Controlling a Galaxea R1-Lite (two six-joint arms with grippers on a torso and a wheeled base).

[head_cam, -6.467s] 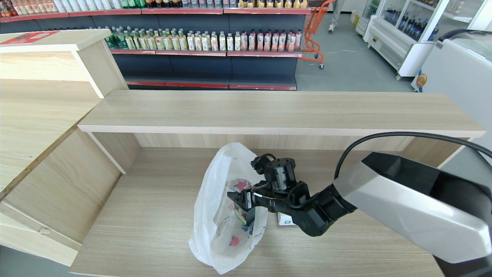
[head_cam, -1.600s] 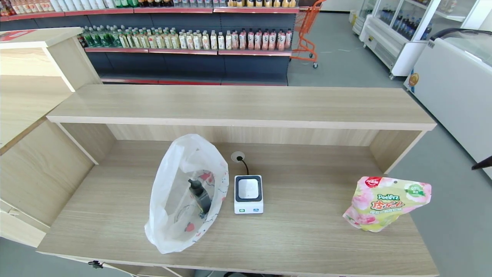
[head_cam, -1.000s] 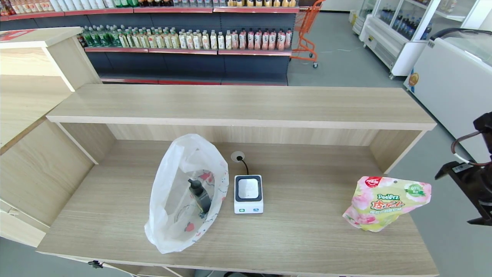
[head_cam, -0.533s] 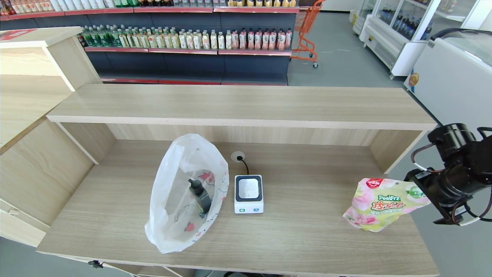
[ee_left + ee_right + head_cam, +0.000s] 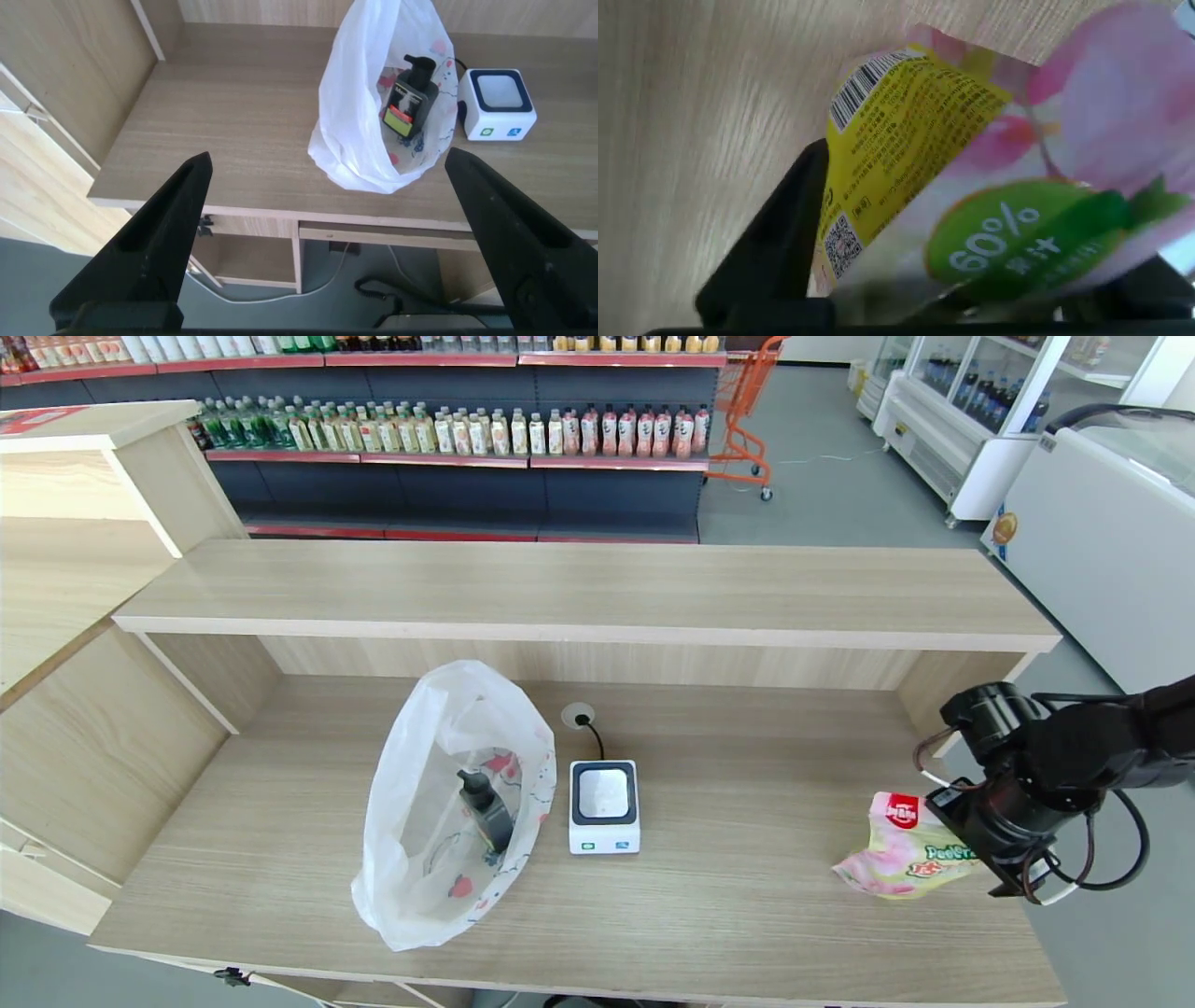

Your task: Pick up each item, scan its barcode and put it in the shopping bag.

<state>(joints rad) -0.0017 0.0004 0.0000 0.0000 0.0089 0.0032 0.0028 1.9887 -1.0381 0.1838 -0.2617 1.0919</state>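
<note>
Right gripper [image 5: 978, 840] is at the right end of the counter [image 5: 747, 915], and I read its fingers as spread, one on either side of the pink-and-green snack pouch [image 5: 901, 849]. The pouch sits tilted on the counter, well apart from the shopping bag [image 5: 420, 859]. The bag stands open just left of the scanner [image 5: 604, 807] with a dark pump bottle [image 5: 485, 812] inside. Left gripper [image 5: 327, 159] hangs above the counter's near edge, fingers wide apart.

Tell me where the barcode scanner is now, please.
In the head view, the barcode scanner stands mid-way along the counter, directly right of the shopping bag.
</note>
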